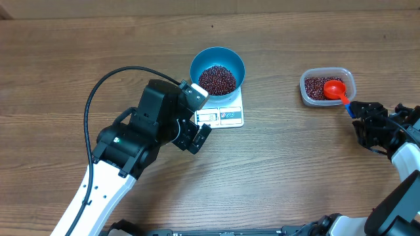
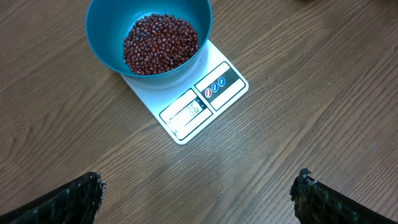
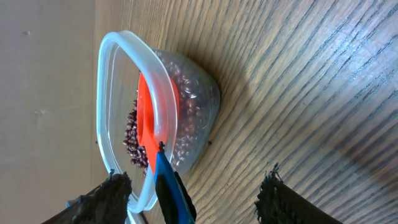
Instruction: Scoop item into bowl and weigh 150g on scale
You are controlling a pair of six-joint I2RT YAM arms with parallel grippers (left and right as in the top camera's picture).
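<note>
The blue bowl (image 1: 240,65) stands on the white scale (image 1: 220,117) and holds a heap of red-brown beans (image 1: 217,79). In the left wrist view the bowl (image 2: 102,31), its beans (image 2: 160,42) and the scale (image 2: 214,93) lie ahead of my left gripper (image 2: 199,193). That gripper is wide open over bare wood, with nothing in it. At the right, a red scoop (image 1: 335,89) with a blue handle (image 3: 171,193) rests in the clear tub (image 1: 307,82) of beans. My right gripper (image 3: 196,186) is open around the handle's end, and neither finger presses on it.
The left arm and its black cable (image 1: 105,85) cover the table's lower left. The tub (image 3: 106,93) sits near the table's right side. Bare wood lies between the scale and the tub.
</note>
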